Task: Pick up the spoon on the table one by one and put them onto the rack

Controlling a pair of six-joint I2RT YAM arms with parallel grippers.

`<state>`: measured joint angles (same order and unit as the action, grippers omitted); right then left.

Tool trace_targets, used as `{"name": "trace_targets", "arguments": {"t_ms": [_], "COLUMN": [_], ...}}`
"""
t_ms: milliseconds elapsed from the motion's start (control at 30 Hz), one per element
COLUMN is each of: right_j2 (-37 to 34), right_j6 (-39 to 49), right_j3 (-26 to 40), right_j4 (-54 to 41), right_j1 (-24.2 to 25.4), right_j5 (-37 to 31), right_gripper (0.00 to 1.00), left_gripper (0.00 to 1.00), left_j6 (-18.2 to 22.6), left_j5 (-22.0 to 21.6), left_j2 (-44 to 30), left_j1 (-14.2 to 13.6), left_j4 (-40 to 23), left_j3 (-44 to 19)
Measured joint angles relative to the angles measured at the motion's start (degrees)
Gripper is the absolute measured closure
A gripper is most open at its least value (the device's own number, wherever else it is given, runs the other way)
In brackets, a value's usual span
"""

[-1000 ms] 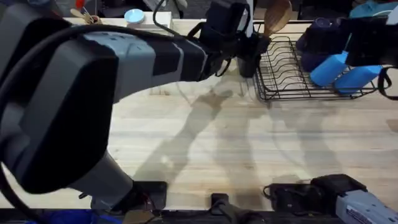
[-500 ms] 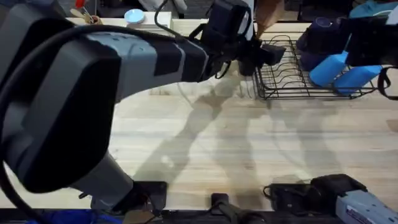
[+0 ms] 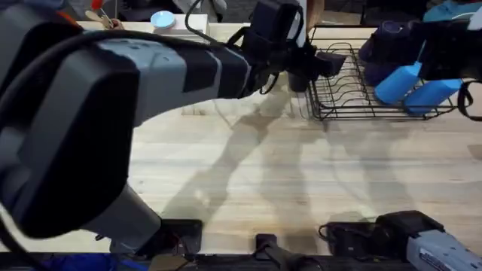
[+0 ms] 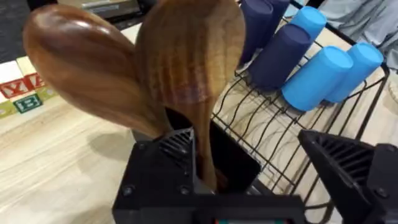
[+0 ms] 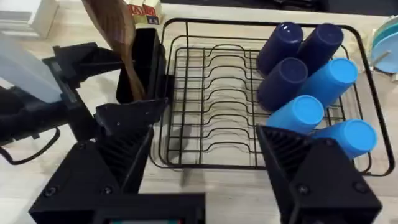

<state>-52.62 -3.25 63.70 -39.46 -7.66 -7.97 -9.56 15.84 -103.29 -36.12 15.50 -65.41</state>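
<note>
Two wooden spoons stand bowl-up in the rack's black utensil holder [image 4: 233, 165]: a darker one [image 4: 81, 68] and a grained brown one [image 4: 186, 56]. My left gripper [image 4: 249, 149] is open at the holder. One finger [image 4: 171, 149] is beside the brown spoon's handle and the other [image 4: 348, 168] is far off over the wires. From overhead the left gripper [image 3: 316, 64] sits at the left end of the black wire rack [image 3: 354, 98]. My right gripper [image 5: 205, 158] hovers open above the rack [image 5: 249, 25], holding nothing.
Dark blue cups [image 5: 286, 43] and light blue cups [image 5: 323, 81] lie in the rack's far end. Lettered blocks [image 4: 25, 93] sit on the light-wood table [image 3: 286, 173] beside the holder. Small items [image 3: 162, 19] stand along the table's far edge.
The spoon in the left gripper swung from tilted to upright in the holder. The left gripper's fingers then spread apart and let it go. The right arm held still.
</note>
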Motion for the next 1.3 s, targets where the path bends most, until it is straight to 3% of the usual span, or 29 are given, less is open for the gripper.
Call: {"name": "trace_targets", "arguments": {"t_ms": [367, 567, 900, 933, 967, 1133, 1300], "right_j2": [0.00, 0.00, 0.00, 0.00, 0.00, 0.00, 0.00], "right_j6": [0.00, 0.00, 0.00, 0.00, -0.02, -0.01, -0.18], "right_j3": [0.00, 0.00, 0.00, 0.00, 0.00, 0.00, 0.00], "right_j4": [0.00, 0.00, 0.00, 0.02, 0.00, -2.25, -4.74], "right_j1": [0.02, 0.00, 0.02, 0.00, 0.02, 0.01, 0.00], "right_j5": [0.02, 0.02, 0.02, 0.02, 0.00, 0.01, 0.02], "right_gripper": [0.010, 0.010, 0.010, 0.010, 0.010, 0.010, 0.010], "left_gripper": [0.006, 0.005, 0.006, 0.006, 0.006, 0.008, 0.008], "left_j6": [0.22, 2.02, 5.77, 5.87, 6.19, 6.37, 6.43], "left_j5": [-0.12, -2.64, -12.12, -13.45, -17.82, -22.13, -24.44], "left_j2": [8.48, 12.09, 24.43, 26.08, 31.16, 38.11, 43.91], "left_j1": [0.00, 0.00, 0.00, 0.00, 0.15, 2.34, 7.08], "left_j4": [-9.57, -16.45, -26.73, -27.84, -31.89, -40.17, -50.11], "left_j3": [0.00, 0.00, 0.00, 0.00, 0.00, 0.00, 0.00]}}
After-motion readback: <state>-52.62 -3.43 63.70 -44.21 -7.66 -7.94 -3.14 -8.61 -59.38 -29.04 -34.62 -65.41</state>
